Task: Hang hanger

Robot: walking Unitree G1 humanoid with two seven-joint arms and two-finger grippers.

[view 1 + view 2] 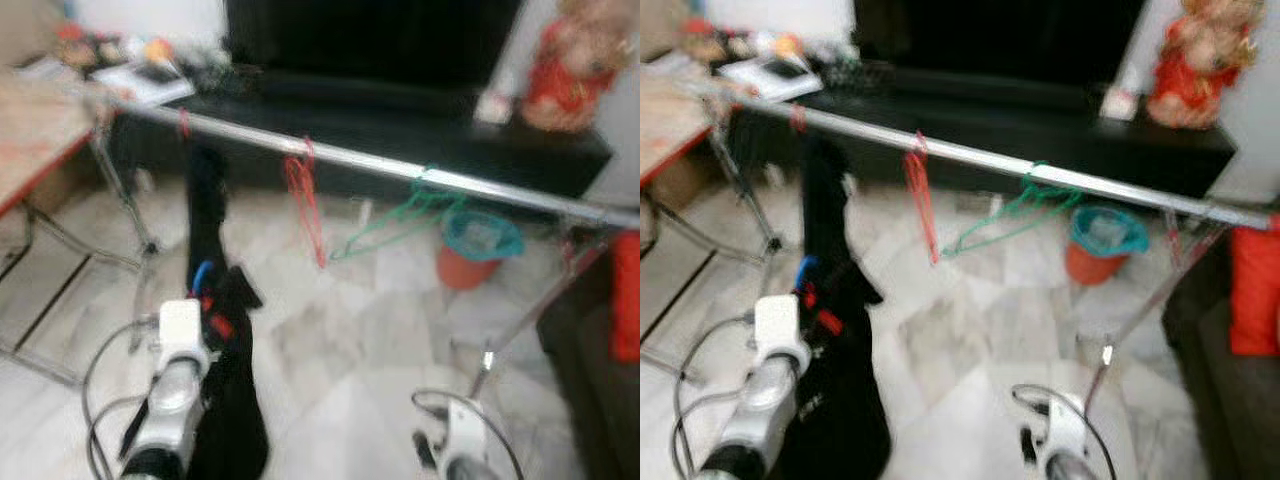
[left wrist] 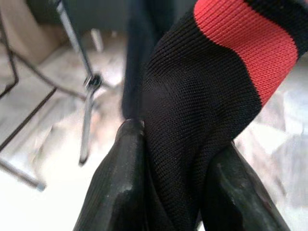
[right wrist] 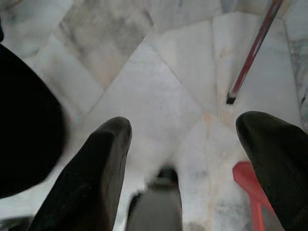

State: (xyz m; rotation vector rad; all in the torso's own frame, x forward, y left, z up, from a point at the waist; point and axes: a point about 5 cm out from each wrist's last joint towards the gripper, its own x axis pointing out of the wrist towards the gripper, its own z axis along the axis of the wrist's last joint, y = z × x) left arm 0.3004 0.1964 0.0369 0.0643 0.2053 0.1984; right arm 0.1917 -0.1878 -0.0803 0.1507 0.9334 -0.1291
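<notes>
Left gripper (image 2: 163, 192): fingers pinching black garment (image 1: 215, 300) with red stripe, near left, lifted toward silver rail (image 1: 380, 165), likely for hanging. Red hanger (image 1: 305, 205) and green hanger (image 1: 400, 220) already on rail. Orange bin (image 1: 478, 248), teal liner; contents unclear. Right gripper (image 3: 187, 163): fingers spread, empty, above floor.

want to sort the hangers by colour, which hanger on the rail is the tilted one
The green hanger, right of the red hanger on the metal rail. It slants sideways, its long side running down to the left, while the red one hangs straight down.
</notes>
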